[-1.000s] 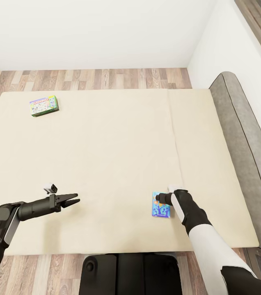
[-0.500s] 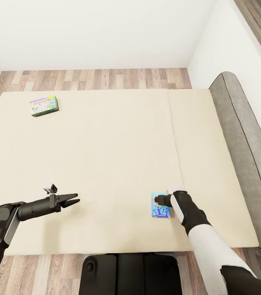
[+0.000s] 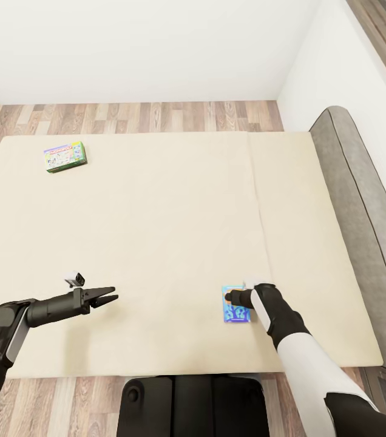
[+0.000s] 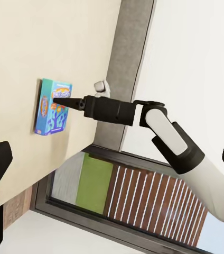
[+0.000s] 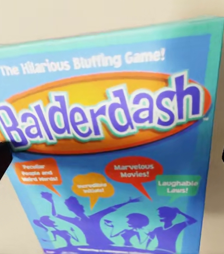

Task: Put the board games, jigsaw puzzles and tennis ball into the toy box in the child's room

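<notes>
Jaws apart and empty, the left gripper (image 3: 109,298) hovers over the bed (image 3: 156,230) at eight o'clock; the green-bordered board game (image 3: 64,156) lies untouched at ten. At five o'clock, right gripper (image 3: 232,298) jaws straddle the blue board game (image 3: 235,311), not yet closed. No toy appears boxed.

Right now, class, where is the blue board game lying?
In the head view, the blue board game lies on the bed near its front edge, directly under the right end effector.
</notes>
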Controlling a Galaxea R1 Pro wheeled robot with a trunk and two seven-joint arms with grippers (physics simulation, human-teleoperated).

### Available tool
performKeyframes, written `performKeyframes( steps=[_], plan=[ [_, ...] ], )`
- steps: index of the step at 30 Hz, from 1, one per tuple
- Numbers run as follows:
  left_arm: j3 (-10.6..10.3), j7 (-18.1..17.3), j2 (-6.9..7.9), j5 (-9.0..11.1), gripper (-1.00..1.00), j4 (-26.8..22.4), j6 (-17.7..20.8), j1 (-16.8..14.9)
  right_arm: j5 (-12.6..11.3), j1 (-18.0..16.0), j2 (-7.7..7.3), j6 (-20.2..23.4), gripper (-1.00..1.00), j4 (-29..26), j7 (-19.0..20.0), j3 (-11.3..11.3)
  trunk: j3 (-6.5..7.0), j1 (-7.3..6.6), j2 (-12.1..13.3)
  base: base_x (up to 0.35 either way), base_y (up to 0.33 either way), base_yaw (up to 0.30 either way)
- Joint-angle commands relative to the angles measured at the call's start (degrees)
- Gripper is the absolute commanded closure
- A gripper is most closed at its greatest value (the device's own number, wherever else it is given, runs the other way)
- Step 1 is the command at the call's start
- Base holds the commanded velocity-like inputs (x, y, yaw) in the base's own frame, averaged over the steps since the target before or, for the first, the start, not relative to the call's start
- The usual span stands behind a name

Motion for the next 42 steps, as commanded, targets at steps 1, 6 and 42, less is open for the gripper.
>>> performKeyframes(
  steps=[1,6,42],
  plan=[
    [-0.02,-0.15,0.02,0.06,-1.00,-0.01,0.60,-0.02,-0.09,-0.02,0.09,0.26,-1.00,-0.10,0.00,-0.28,-0.06,0.03,-0.09,0.000,0.000,0.000],
    [-0.02,-0.14,0.02,0.06,-1.00,0.02,0.60,-0.02,-0.09,-0.03,0.30,0.38,-1.00,-0.10,0.01,-0.28,-0.06,0.03,-0.09,0.000,0.000,0.000],
    [-0.02,-0.13,0.02,0.06,-1.00,0.02,0.51,-0.02,-0.32,-0.25,0.83,1.68,-1.00,-0.18,1.92,-0.28,-0.06,0.03,-0.09,0.000,0.000,0.000]
  ],
)
